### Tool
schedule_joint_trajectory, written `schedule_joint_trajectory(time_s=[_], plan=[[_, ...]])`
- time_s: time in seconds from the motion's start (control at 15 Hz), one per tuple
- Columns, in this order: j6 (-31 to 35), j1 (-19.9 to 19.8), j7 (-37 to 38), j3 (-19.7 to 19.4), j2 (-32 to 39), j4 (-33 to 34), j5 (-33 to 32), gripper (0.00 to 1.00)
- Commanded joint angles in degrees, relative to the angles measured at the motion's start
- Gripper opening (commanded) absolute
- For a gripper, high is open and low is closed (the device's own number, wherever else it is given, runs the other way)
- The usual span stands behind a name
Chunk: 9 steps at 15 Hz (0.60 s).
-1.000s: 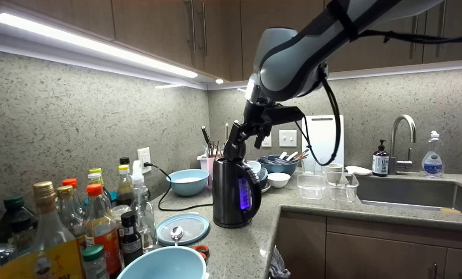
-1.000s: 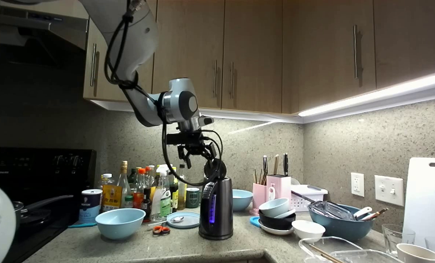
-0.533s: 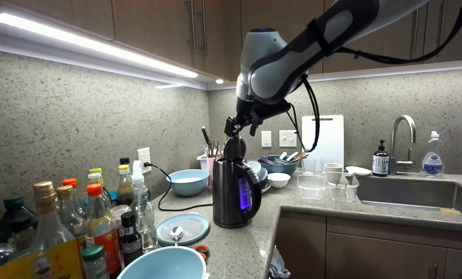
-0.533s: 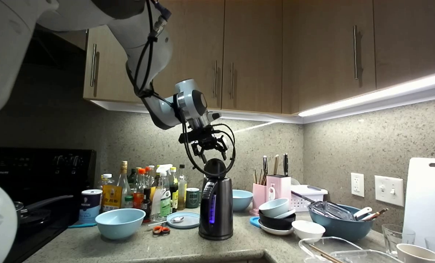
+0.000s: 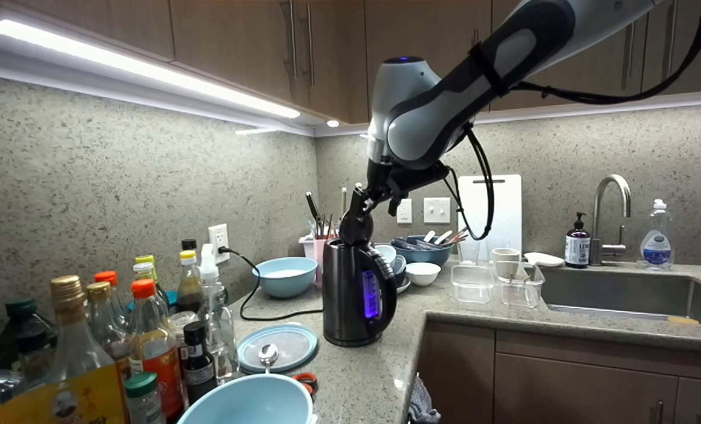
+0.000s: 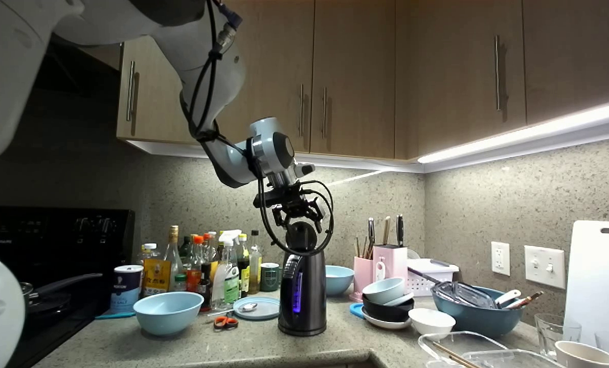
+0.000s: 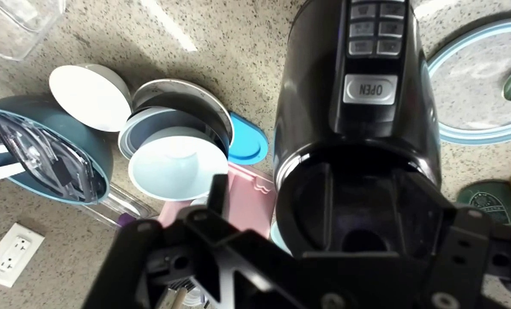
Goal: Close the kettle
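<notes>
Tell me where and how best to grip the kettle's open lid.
Probably pinch the lid at its upper rim, across its two faces, coming from above: its round disc stands roughly upright on the kettle, leaving that edge uppermost.

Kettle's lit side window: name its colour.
The window is bluish purple, clearest in an exterior view.

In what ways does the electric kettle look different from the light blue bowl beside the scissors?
The electric kettle is dark and glossy; the bowl is light blue.
The kettle is tall and narrow, the bowl low and wide.
The kettle has a side handle and a raised lid; the bowl shows neither.
Both stand upright on the countertop.
</notes>
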Motion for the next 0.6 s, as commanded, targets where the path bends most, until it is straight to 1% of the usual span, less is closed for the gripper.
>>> schedule_joint_trajectory(time_s=[0.0,0.2,0.53], plan=[[6.3,0.3,2.5,-1.3,1.6,0.1,-0.9,1.0],[10.5,0.8,2.0,-2.3,4.3,1.7,-1.1,1.0],[10.6,1.9,1.0,-3.4,7.7,4.1,-0.1,1.0]])
